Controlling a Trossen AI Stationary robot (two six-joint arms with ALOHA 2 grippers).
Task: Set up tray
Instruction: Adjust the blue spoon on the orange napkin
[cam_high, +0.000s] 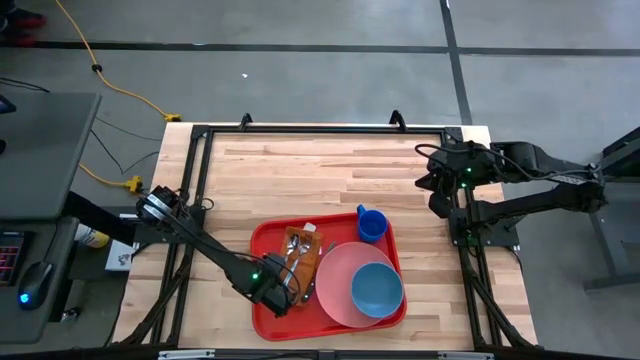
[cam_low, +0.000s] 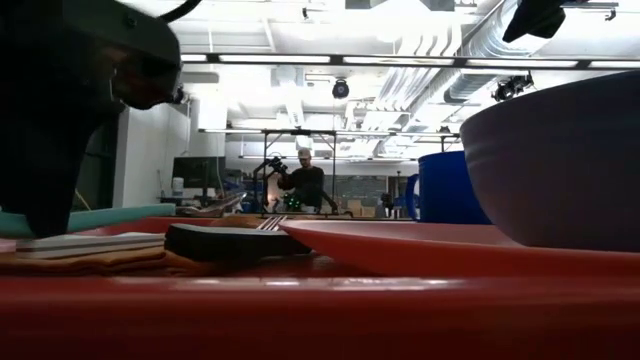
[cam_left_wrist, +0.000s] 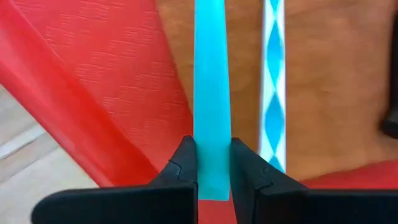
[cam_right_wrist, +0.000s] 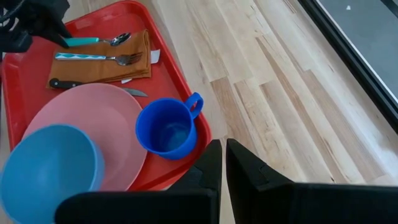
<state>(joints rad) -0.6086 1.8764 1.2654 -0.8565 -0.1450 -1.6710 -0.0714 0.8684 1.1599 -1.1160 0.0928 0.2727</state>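
**On the napkin, spoon in the left fingers**

From above, your tray (cam_high: 262, 238) sits near the table's front edge, already carrying a pink plate (cam_high: 335, 285) with a light blue bowl (cam_high: 377, 288) on it, a blue mug (cam_high: 371, 224) at the far right corner, and a brown napkin (cam_high: 301, 251) with cutlery on its left part. Your left gripper (cam_high: 283, 297) reaches in low over the tray's front left area, its arm stretched diagonally from the table's left side. Your right gripper (cam_high: 437, 196) waits folded back at the table's right edge, well apart from the tray.

At table height, you see the tray's red rim, the plate and bowl close up, and a dark knife handle (cam_low: 225, 242) lying flat; a person stands far off in the room.

Past the left wrist, the fingers (cam_left_wrist: 181, 168) are clamped on a teal spoon handle (cam_left_wrist: 211, 93), lined up beside a fork handle (cam_left_wrist: 272, 81) patterned in blue and white, over the napkin. I judge the spoon is being set parallel to the fork.

Past the right wrist, its fingers (cam_right_wrist: 208, 163) are pressed together on nothing, looking down at the mug and the laid cutlery: spoon (cam_right_wrist: 98, 40), fork (cam_right_wrist: 99, 58), knife (cam_right_wrist: 93, 86).
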